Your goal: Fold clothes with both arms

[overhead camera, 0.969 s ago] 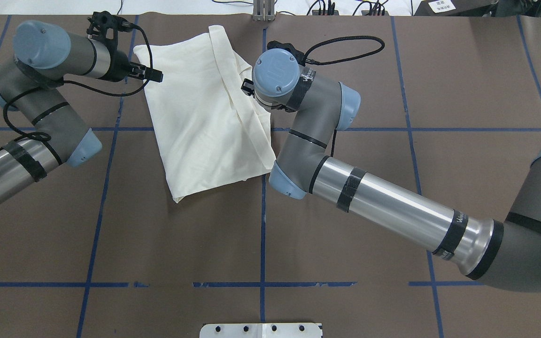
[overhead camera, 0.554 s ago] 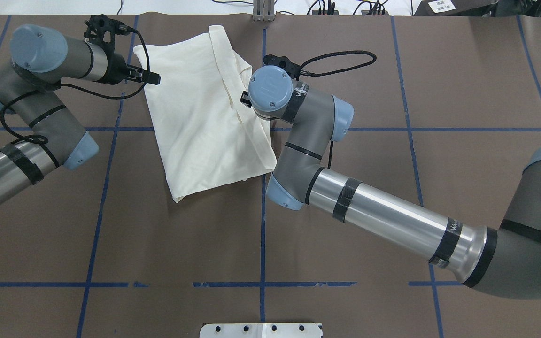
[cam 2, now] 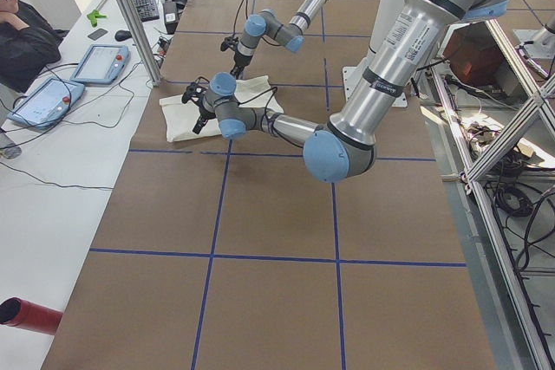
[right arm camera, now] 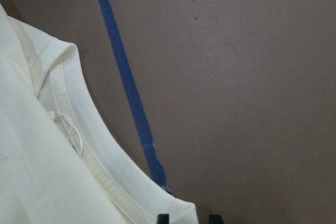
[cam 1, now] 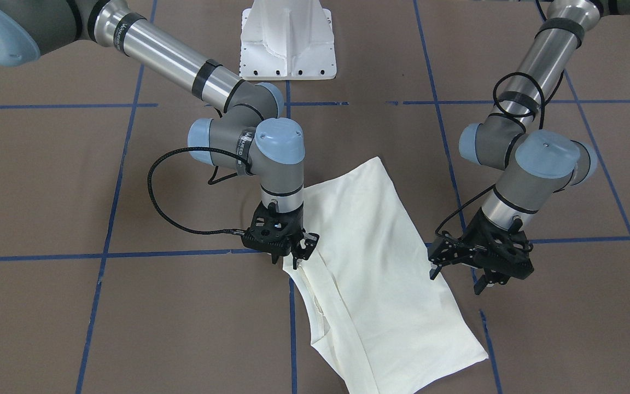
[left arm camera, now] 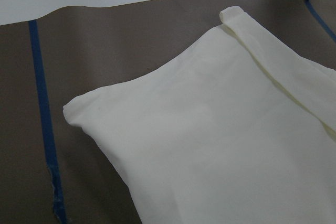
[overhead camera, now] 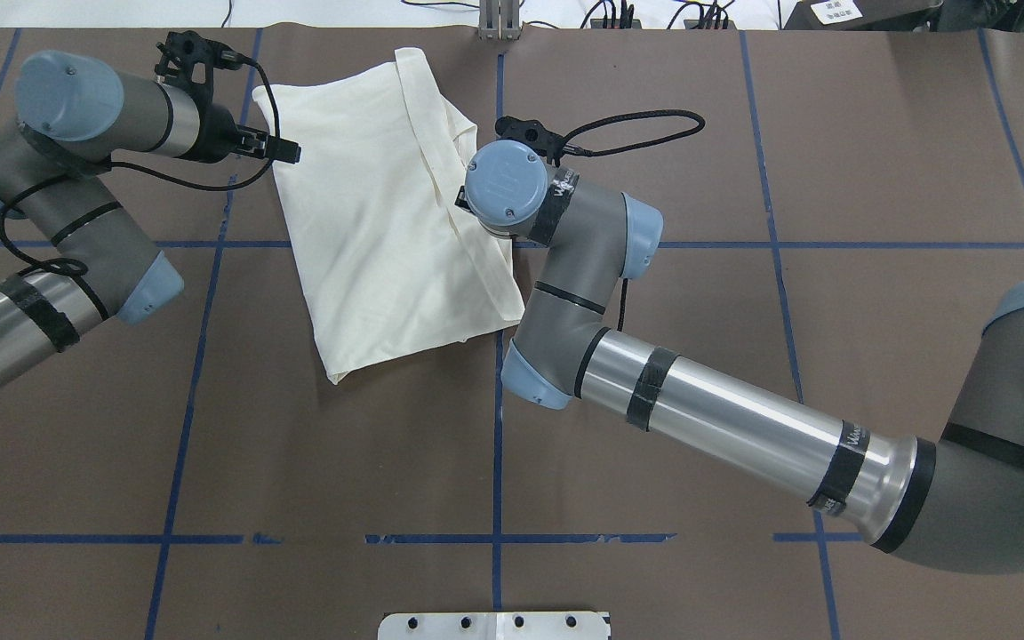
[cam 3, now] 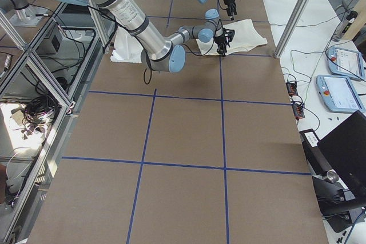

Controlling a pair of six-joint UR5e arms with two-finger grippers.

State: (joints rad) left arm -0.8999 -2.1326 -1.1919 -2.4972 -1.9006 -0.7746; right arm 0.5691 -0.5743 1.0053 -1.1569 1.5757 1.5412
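The clothes are one cream shirt [overhead camera: 379, 231], folded and lying flat with its plain side up on the brown table [overhead camera: 654, 444]. It also shows in the front view [cam 1: 380, 273] and the left wrist view [left arm camera: 220, 145]. My right gripper [cam 1: 296, 260] is down at the shirt's collar-side edge. In the right wrist view its open fingertips [right arm camera: 186, 217] straddle a corner of fabric beside the ribbed collar [right arm camera: 100, 166]. My left gripper [cam 1: 457, 276] hovers open just off the shirt's opposite edge, near its far corner [overhead camera: 290, 153], holding nothing.
The white pedestal base [cam 1: 287, 38] stands at the robot's side of the table. Blue tape lines [overhead camera: 496, 427] grid the table. Cables [overhead camera: 636, 116] trail from the right wrist. A person [cam 2: 22, 32] sits at a side bench with tablets [cam 2: 95, 62].
My right wrist has slid toward the robot and slightly left along the shirt's right edge. The left gripper has barely moved. The shirt has not moved.
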